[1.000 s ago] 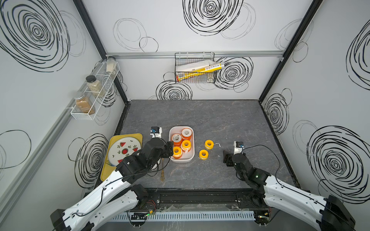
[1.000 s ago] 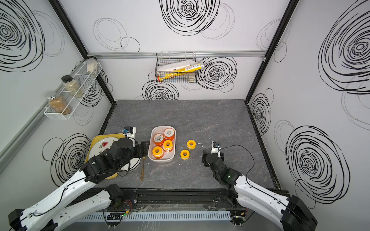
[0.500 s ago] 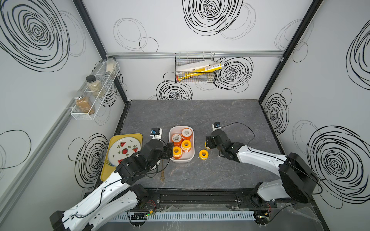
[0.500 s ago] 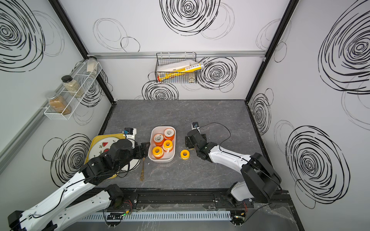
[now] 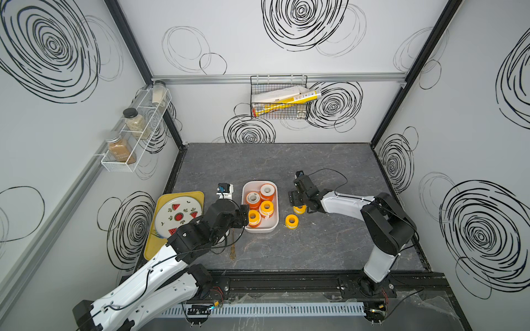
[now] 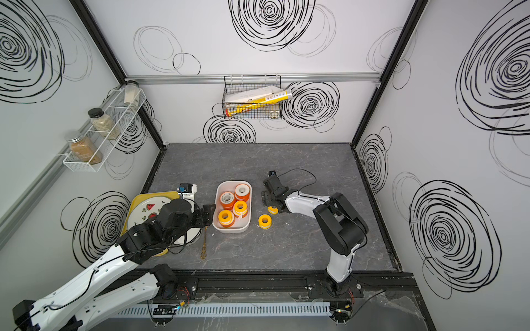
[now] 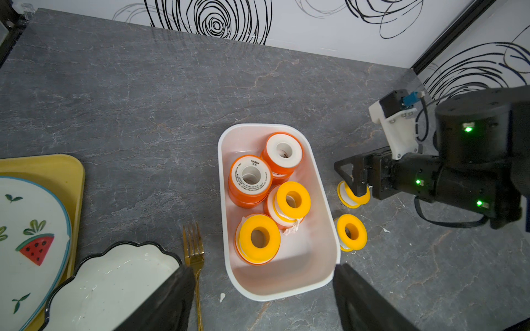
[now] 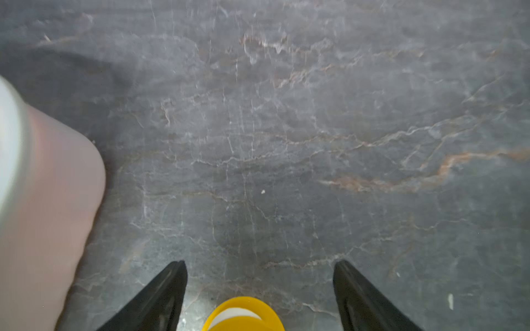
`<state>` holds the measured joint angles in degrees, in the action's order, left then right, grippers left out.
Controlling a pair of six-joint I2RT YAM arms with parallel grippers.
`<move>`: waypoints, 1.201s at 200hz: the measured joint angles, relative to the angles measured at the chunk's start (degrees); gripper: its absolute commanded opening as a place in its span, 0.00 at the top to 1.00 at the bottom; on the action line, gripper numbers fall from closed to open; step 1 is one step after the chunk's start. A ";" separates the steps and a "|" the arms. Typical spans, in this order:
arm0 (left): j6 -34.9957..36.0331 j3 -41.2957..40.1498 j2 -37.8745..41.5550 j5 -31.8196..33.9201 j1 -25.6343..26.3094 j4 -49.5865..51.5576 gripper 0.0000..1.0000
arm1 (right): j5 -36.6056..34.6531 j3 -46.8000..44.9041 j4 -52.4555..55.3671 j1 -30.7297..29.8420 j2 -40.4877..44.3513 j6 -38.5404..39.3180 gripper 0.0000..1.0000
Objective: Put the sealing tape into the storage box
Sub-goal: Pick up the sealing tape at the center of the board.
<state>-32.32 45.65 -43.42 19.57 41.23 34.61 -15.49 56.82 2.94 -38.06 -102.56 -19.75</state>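
Sealing tape, as one yellow-spooled roll (image 8: pixel 243 313), is sitting between the spread fingers of the right gripper (image 8: pixel 259 265). That gripper is standing open low over the grey tabletop (image 8: pixel 286 143). In the right wrist view a gap is showing on each side of the roll, so nothing is being gripped. In the left wrist view one black finger (image 7: pixel 358 179) is crossing in front of this roll; whether it is touching the spool I cannot tell.

Just beside that roll, on the side nearer the robot's base, a second yellow roll (image 5: pixel 291 221) is lying flat on the table, clear of the gripper. Both loose rolls are lying close to the right wall of the storage box (image 5: pixel 269 225), outside it.

Inside the box four rolls are showing. Two orange rolls (image 7: pixel 250 176) are sitting toward the far end and two yellow rolls (image 7: pixel 258 238) toward the near end. Whether others are lying under them I cannot tell.

The left gripper (image 7: pixel 262 270) is hovering open and holding nothing, its fingers framing the box's near end in its own wrist view. In both top views it is hanging by the box's left wall.

Farther left, a gold fork (image 7: pixel 193 252), a scalloped dish (image 7: pixel 114 275) and a watermelon plate (image 7: pixel 28 229) on a yellow tray (image 7: pixel 57 172) are lying on the table.
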 measured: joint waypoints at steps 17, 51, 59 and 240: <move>0.00 0.00 -0.07 -0.02 0.00 0.00 0.17 | 0.50 0.00 0.42 0.00 -0.72 0.09 0.15; 0.00 -0.02 -0.11 -0.02 0.00 0.00 0.17 | 1.49 -0.20 0.79 0.00 -1.05 0.07 0.17; 0.00 0.00 -0.11 -0.02 0.00 0.00 0.17 | 1.86 -0.31 0.81 0.00 -1.05 0.04 0.18; 0.22 -0.02 -0.46 -0.20 0.00 0.00 0.17 | 5.31 -4.50 1.60 0.02 2.51 -1.75 0.45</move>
<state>-32.10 45.63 -43.88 19.38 41.23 34.61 -10.17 52.31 4.54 -38.04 -100.05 -21.50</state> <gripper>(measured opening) 0.827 0.584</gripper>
